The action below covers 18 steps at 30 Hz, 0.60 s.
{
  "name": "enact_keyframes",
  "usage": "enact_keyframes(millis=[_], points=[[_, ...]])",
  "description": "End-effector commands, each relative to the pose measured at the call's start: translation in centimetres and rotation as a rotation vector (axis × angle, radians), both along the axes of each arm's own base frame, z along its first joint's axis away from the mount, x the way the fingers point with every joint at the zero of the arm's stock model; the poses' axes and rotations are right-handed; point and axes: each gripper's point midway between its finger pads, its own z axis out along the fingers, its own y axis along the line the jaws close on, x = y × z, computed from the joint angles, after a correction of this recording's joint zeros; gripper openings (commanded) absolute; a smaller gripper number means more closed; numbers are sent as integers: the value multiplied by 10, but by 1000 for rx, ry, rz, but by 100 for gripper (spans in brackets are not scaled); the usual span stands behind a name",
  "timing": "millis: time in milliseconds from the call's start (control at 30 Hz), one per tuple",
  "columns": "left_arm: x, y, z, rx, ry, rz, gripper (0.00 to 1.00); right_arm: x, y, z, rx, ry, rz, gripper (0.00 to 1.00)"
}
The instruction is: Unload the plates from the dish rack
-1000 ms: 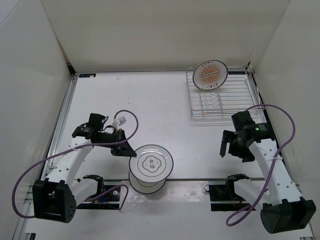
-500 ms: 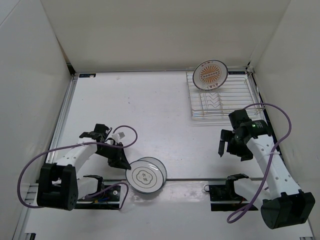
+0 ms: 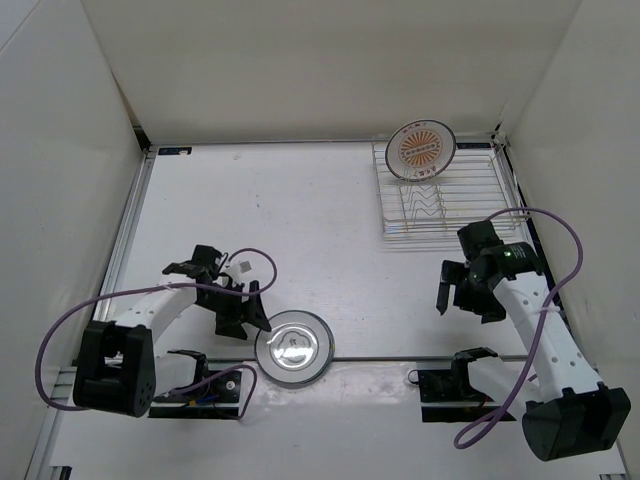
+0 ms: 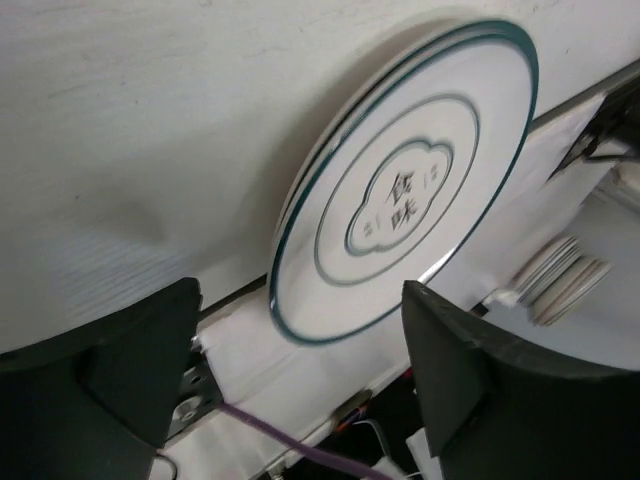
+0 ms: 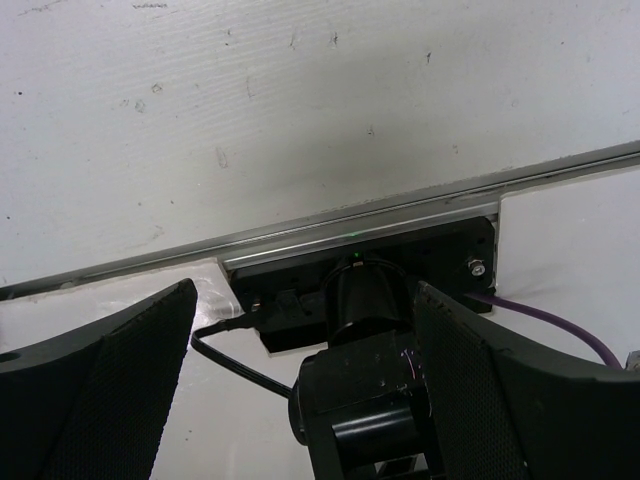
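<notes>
- Left end effector [image 3: 245,318] is seen wide open, nothing gripped, just beside the two dark-outlined plates [image 3: 293,345] stacked at the near edge of the tabletop [image 3: 300,210].
- The stack could be clipped and shoved over that edge by a careless arm swing.
- Right end effector [image 3: 460,290] is spread open, empty, near the dish rack [image 3: 445,215].
- Orange sunburst plate [image 3: 421,148] is stood upright at the rack's far end. It could be tipped or dropped if pinched off-centre.

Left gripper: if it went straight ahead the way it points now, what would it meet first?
Most likely the near rim of the stacked plates, which lie just ahead between its open fingers. Depth is unclear, so it could touch the table first.
</notes>
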Motion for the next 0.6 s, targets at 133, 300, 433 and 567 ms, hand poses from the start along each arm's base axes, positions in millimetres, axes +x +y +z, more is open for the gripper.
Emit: enact_keyframes(millis=[133, 300, 433, 567], points=[[2, 8, 39, 66, 10, 16, 100, 4, 2, -5, -2, 8, 8, 90], [-23, 0, 86, 59, 115, -11, 100, 2, 3, -7, -3, 19, 16, 90], [-33, -5, 97, 125, -201, -301, 100, 0, 7, -11, 8, 33, 38, 90], [-47, -14, 82, 101, -361, -509, 91, -2, 13, -14, 26, 53, 72, 90]])
